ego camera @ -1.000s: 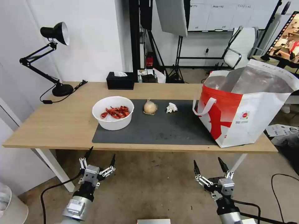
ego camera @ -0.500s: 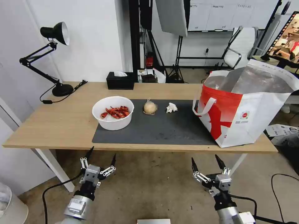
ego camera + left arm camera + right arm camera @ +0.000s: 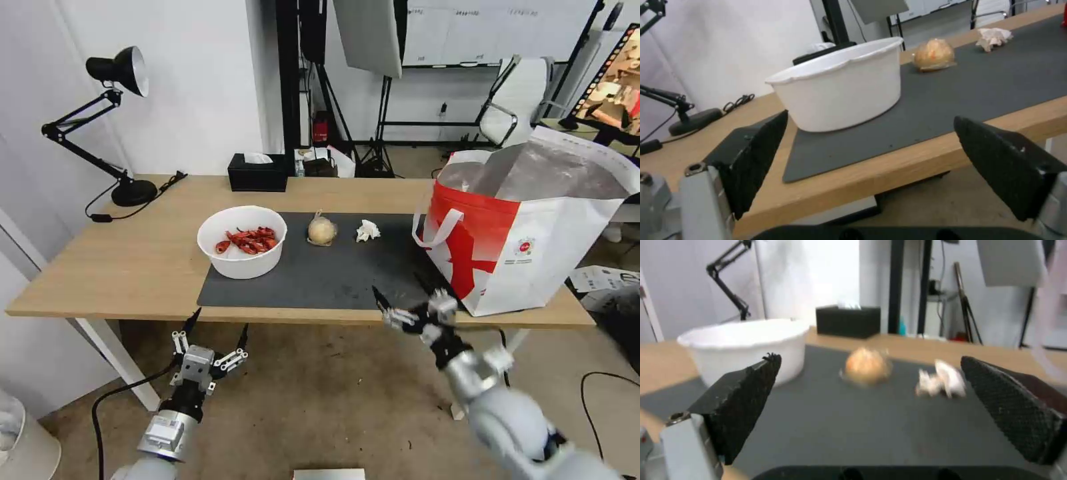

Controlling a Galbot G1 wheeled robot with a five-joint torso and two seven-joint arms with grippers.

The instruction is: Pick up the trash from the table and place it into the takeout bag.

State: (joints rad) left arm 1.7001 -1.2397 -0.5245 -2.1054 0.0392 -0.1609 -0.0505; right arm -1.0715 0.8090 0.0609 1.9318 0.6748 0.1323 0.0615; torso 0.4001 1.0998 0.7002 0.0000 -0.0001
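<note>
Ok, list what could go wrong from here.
1. The right gripper, open at the table's front edge, might clip the bag standing close by.
2. The tissue and knotted bag lie close together; grabbing one may nudge the other.
3. The bowl of shells could spill if tilted.

No readable text anywhere. The bag [image 3: 527, 227], just beyond the right gripper [image 3: 403, 300], has a small round red logo [image 3: 525, 247] on its white side with a line of tiny print under it, too small to read. Whiteboard [image 3: 460, 30] on the far wall, well past both grippers, has faint rows of marks, illegible. Monitor [image 3: 617, 73] far behind the bag shows a picture, no legible words.
</note>
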